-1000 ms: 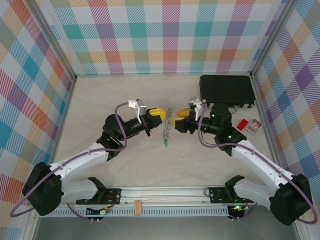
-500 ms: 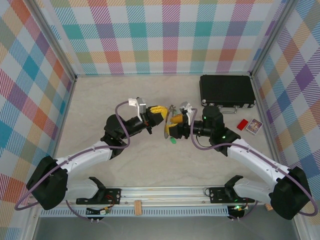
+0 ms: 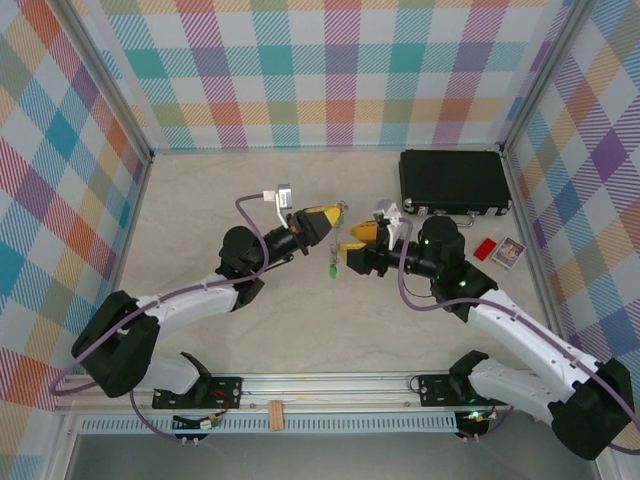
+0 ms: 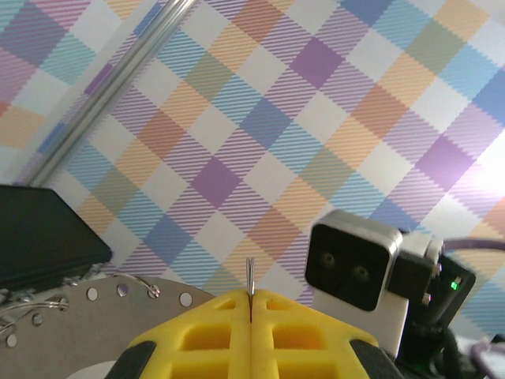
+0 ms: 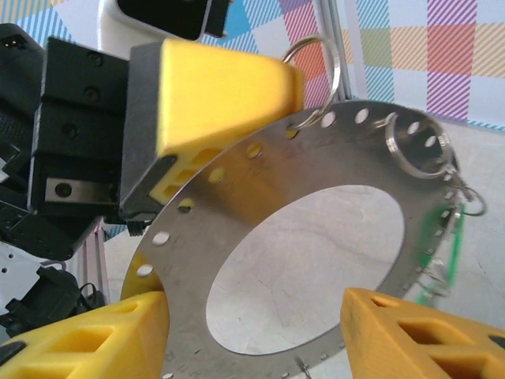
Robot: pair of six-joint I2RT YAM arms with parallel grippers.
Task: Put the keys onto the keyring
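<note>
black case (image 3: 454, 181) far right — red card (image 3: 486, 249) nearby

Your widest free room is the far left of the table (image 3: 190, 200), bare from the far edge to the left arm. There is also open surface toward the near edge between the two arms. At the far right corner the black case (image 3: 455, 180) blocks the way. A red card (image 3: 486, 250) and a patterned card (image 3: 509, 252) lie near the right edge, just nearer than the case. Mid-table is tight. The left gripper (image 3: 325, 220), clamped on the keyring (image 5: 229, 205), faces the right gripper (image 3: 356, 241) tip to tip. The right jaws stand apart on either side of the ring. The keys (image 3: 331, 268) hang beneath it. Plaid walls (image 3: 330, 70) close three sides.
</note>
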